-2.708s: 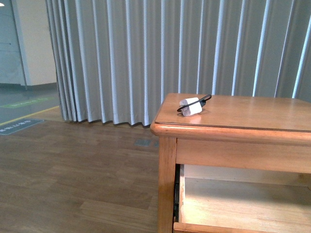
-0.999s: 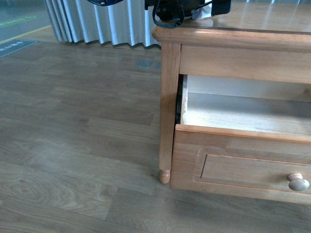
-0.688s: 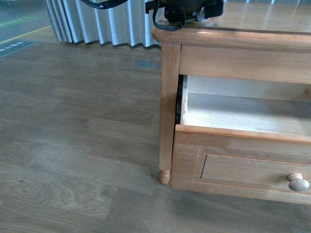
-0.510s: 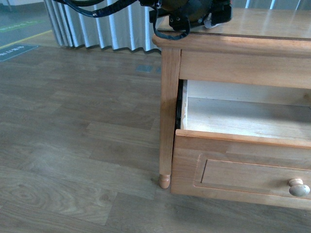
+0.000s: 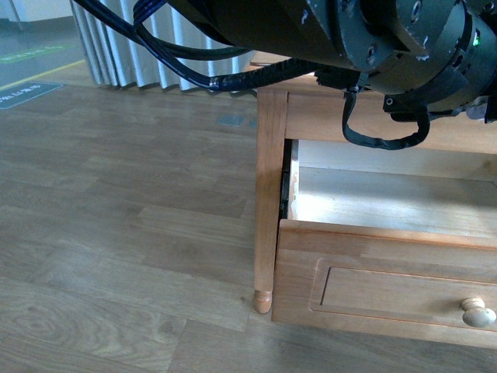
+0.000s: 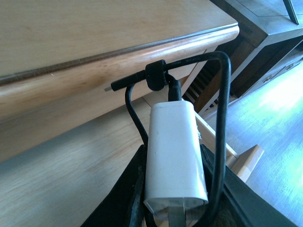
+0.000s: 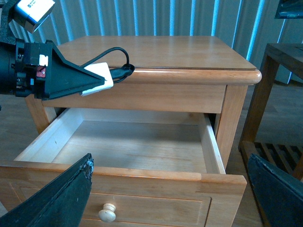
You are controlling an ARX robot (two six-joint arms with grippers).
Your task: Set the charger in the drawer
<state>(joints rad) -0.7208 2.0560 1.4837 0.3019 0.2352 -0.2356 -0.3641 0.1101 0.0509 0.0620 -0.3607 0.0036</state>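
Your right gripper (image 7: 169, 163) is spread wide, holding nothing, in front of the pulled-out drawer (image 7: 142, 176). Beyond it, your left gripper (image 6: 176, 198) is clamped on the charger (image 6: 173, 146), held over the drawer's rear left corner, just beside the cabinet top's (image 7: 156, 52) front edge, black cable (image 6: 222, 118) looped around.

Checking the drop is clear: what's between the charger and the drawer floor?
Nothing but air. In the right wrist view the charger, clamped in the left pincer, hangs over the open drawer, and the pale floor under it is bare.
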